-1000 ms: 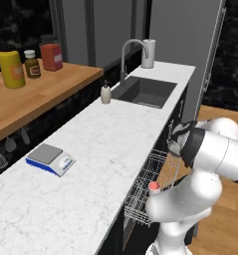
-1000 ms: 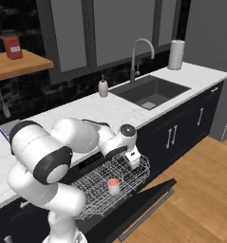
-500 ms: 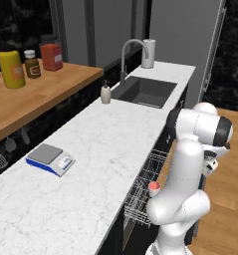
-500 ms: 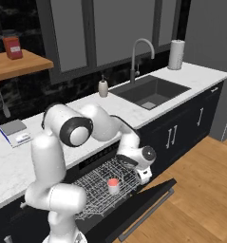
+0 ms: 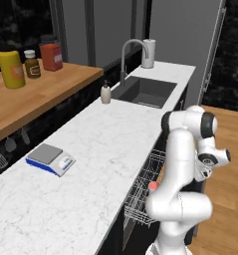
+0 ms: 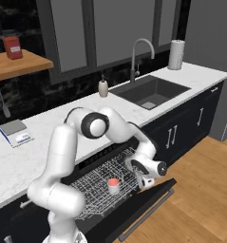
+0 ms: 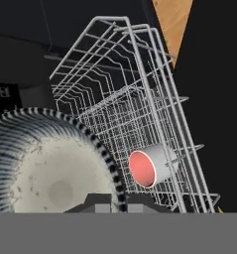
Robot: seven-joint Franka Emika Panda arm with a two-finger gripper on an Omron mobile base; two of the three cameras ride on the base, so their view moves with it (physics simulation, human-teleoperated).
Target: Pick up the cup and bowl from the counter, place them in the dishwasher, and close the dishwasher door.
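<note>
The red cup [image 6: 113, 185] stands in the dishwasher's pulled-out wire rack [image 6: 93, 182]; it also shows as a red spot [image 5: 153, 186] and, lying sideways in the hand view, as the cup [image 7: 149, 166]. My gripper [image 6: 144, 180] hangs low at the rack's right end, above the lowered black dishwasher door [image 6: 148, 206]. It is shut on the bowl [image 7: 50, 173], whose ribbed rim and pale speckled inside loom close at the lower left of the hand view. The fingertips [image 7: 106, 200] show at the bottom of that view, on either side of the bowl's rim. The marble counter [image 5: 90, 164] runs beside the arm.
A blue-and-grey kitchen scale [image 5: 51, 159] lies on the counter. Farther along are a soap dispenser [image 5: 106, 93], the sink [image 5: 143, 92] with its faucet, and a paper towel roll [image 6: 176, 54]. A wooden shelf [image 5: 41, 87] with jars is at the left. Wood floor lies beyond the door.
The arm has swung down and outward, carrying the hand from above the rack to its right end near the door. The cup has stayed put in the rack.
</note>
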